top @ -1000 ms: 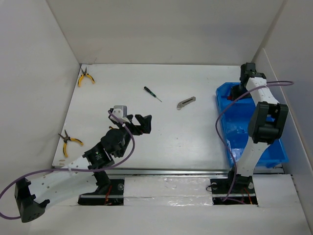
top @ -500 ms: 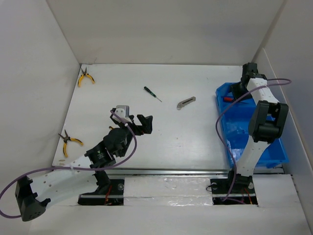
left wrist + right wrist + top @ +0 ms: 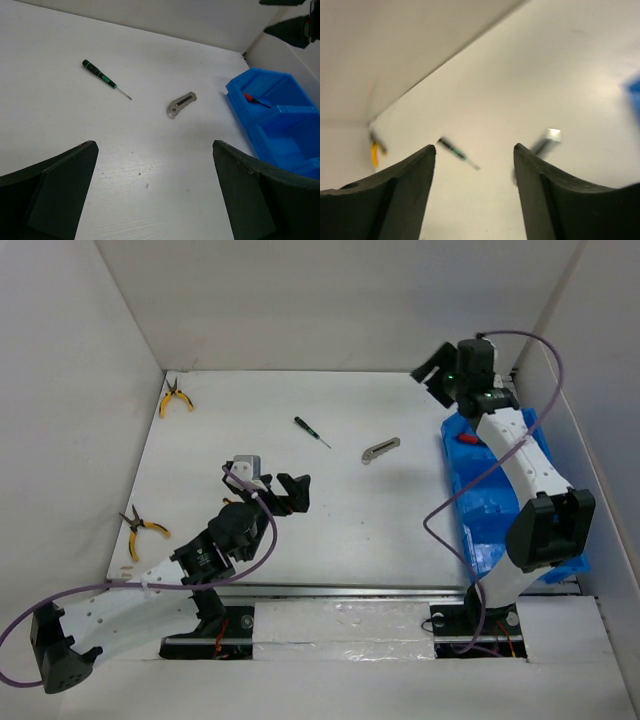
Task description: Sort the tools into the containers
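Your left gripper [image 3: 294, 493] stood wide open and empty. Your right gripper [image 3: 437, 374] hung parted and held nothing. From the centre of the table [image 3: 350, 525] you had:
- One dark screwdriver [image 3: 311, 431] at 12 o'clock.
- One utility knife [image 3: 380, 450] at 2 o'clock.
- Two pliers: far pliers [image 3: 174, 397] at 10 o'clock, near pliers [image 3: 143, 526] at 9 o'clock.
- One red screwdriver [image 3: 468, 439], inside the one blue bin [image 3: 452, 476] at 3 o'clock.
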Available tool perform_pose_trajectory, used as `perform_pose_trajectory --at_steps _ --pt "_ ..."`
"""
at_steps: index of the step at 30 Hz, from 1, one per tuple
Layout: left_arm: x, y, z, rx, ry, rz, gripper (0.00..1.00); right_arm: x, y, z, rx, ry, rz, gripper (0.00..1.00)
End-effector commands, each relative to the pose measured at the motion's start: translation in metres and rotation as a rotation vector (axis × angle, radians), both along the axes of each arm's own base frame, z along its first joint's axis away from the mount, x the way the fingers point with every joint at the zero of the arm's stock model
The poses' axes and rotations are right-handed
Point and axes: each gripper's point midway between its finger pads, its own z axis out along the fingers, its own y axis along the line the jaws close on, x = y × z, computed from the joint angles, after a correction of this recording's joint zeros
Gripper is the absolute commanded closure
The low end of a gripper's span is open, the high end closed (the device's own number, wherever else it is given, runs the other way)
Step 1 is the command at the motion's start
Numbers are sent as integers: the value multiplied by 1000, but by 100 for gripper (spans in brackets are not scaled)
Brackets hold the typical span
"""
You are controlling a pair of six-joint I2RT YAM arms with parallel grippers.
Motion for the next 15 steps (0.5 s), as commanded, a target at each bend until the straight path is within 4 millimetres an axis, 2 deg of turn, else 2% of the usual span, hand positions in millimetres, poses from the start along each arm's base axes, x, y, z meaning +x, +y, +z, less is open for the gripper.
perform_pose_trajectory --at_steps 1,3,4,6,7,8,10,11,13,15 --pt "1 6 33 -97 -49 31 1 13 95 74 -209 -379 403 29" --pt "1 7 33 -103 -50 31 1 16 124 81 -278 -461 521 26" --pt "0 8 36 -111 -52 30 1 23 138 67 -293 -461 572 25" --pt "-2 9 37 -121 -49 30 1 28 163 62 -314 -511 676 24" --pt "-3 12 40 -133 -52 28 1 35 166 56 -322 -507 690 24" --pt "-6 14 44 -154 -60 26 1 48 171 41 -331 -486 706 24" --pt "-7 21 42 -169 -66 45 1 59 177 24 -348 -473 736 23" --pt "-7 24 43 -179 -68 54 1 63 185 7 -351 -462 786 23" --pt "-11 32 46 -214 -84 68 1 63 200 -8 -420 -494 880 21" --pt "-13 36 48 -240 -91 68 1 65 215 -40 -522 -465 978 20"
